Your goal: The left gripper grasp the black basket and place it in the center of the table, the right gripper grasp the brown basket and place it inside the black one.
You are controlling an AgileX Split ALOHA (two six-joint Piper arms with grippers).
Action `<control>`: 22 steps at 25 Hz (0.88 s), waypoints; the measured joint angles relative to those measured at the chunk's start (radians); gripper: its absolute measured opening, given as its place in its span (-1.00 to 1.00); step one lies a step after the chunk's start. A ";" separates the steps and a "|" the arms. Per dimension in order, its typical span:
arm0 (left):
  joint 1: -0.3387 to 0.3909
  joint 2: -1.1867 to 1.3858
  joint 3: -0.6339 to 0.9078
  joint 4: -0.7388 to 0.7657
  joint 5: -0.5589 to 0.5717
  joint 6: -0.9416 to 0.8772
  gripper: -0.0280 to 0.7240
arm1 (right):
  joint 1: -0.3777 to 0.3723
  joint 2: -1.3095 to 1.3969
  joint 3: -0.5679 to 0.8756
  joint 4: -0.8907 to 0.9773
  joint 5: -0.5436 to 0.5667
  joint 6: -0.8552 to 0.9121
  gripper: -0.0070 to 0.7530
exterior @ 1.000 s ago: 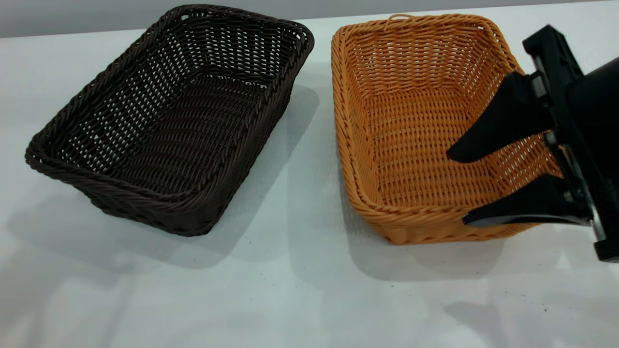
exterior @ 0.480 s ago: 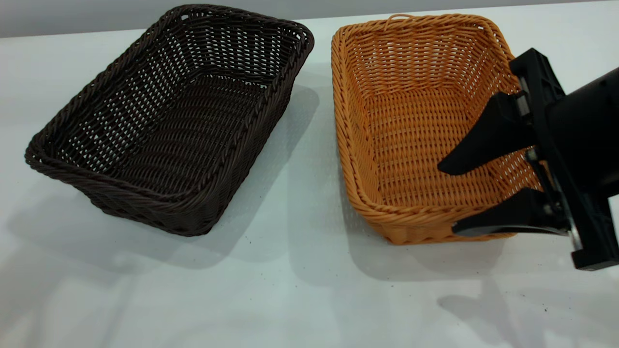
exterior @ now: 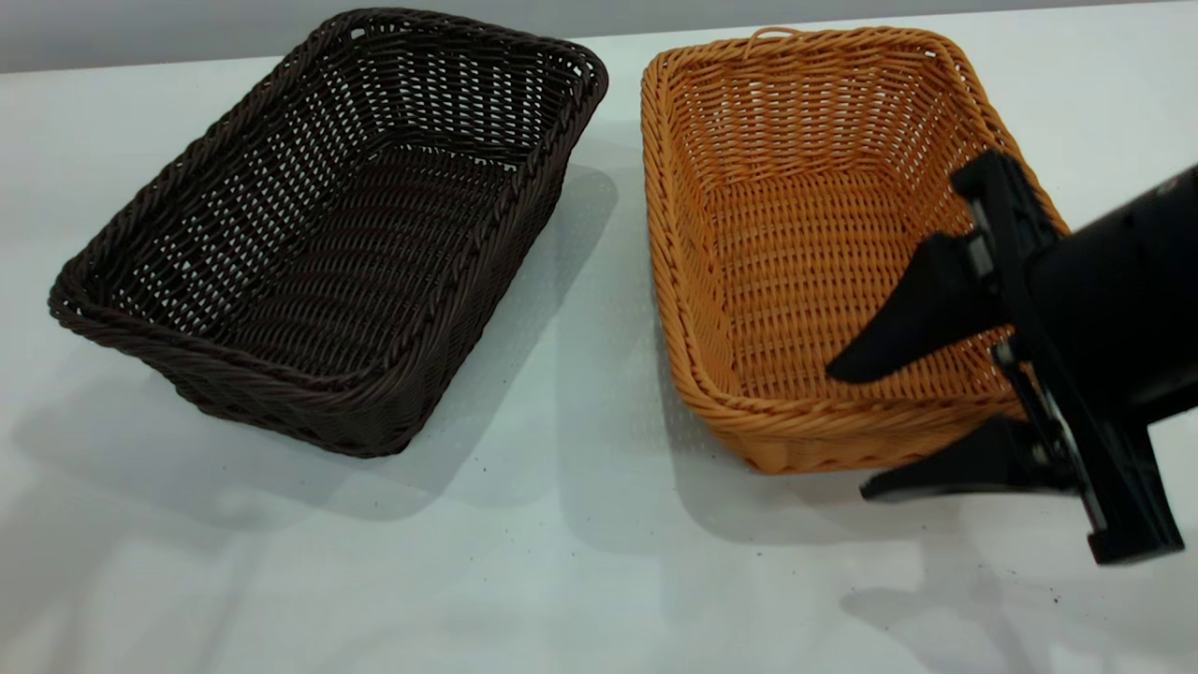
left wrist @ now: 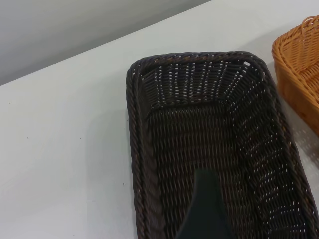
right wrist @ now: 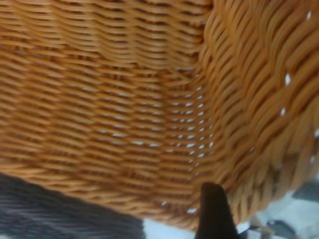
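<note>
The black basket (exterior: 328, 234) rests on the white surface (exterior: 562, 562) at the exterior view's left, its long axis angled, its hollow holding nothing. Beside it to the right, apart from it by a strip of bare surface, stands the brown basket (exterior: 824, 243), with a small loop on its far short rim. The right gripper (exterior: 866, 426) enters from the right edge at the brown basket's near right corner; its jaws stand apart, one finger over the basket's interior, the other outside and below the near rim, so the near wall lies between them. Whether either finger touches the weave cannot be told. In the left wrist view, one finger of the left gripper (left wrist: 204, 209) shows above the black basket's (left wrist: 209, 149) floor; whether those jaws are apart or together cannot be told. The surface is matte, with a few tiny dark specks and soft shadows beneath both baskets. Behind its far edge runs a plain grey wall (exterior: 187, 28).
</note>
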State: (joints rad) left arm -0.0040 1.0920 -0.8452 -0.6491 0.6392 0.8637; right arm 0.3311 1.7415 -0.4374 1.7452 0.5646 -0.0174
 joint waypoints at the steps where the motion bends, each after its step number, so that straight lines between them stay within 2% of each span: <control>1: 0.000 0.000 0.000 0.000 0.000 0.000 0.34 | 0.000 0.008 -0.005 -0.001 0.000 -0.015 0.17; 14: 0.000 0.000 0.000 0.000 0.000 0.000 0.34 | 0.000 0.116 -0.077 0.000 -0.017 -0.076 0.14; 18: 0.000 0.000 0.000 0.000 0.000 0.000 0.34 | 0.000 0.121 -0.077 0.000 -0.022 -0.076 0.01; 22: 0.000 0.000 0.000 0.000 0.000 0.000 0.34 | 0.000 0.121 -0.077 0.000 -0.016 -0.076 -0.22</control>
State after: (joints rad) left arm -0.0040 1.0920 -0.8452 -0.6491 0.6392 0.8634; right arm 0.3311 1.8623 -0.5145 1.7451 0.5485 -0.0935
